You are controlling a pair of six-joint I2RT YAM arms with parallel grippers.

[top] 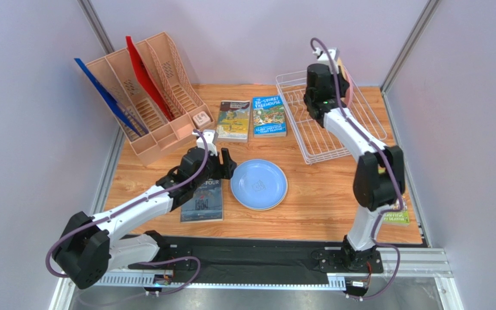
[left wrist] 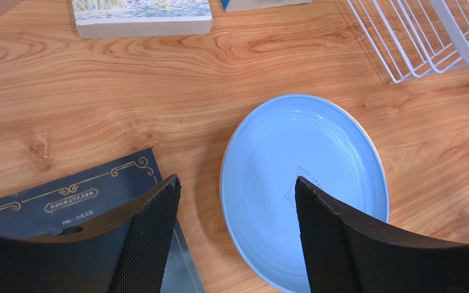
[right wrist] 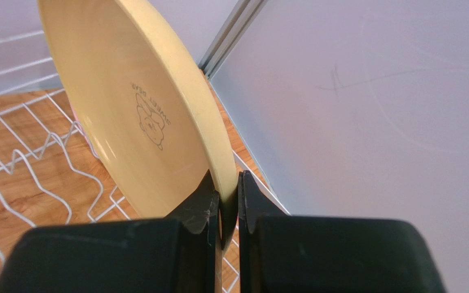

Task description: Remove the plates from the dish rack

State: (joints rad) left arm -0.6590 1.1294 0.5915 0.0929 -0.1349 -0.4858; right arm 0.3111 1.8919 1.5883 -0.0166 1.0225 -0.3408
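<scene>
Fingers of the right gripper are pressed shut on the rim of a pale yellow round matte plate. The plate stands on edge, tilted, over the white wire dish rack at the far right of the wooden table. Whether it is already free of the wires I cannot tell.

I judge the step in hand is to carry this plate out of the rack. The hold is only on a thin part of the rim, so the plate may swing or slip. It is better to raise it slowly and straight up, clear of the upright tines, and only then move toward the middle of the table.

A light blue round plate lies flat there, beside a dark blue book. The yellow plate could go on top of it, lowered almost flat before release.

The left gripper has its fingers wide apart and holds nothing. It hangs above the left edge of the blue plate and should give room first.
</scene>
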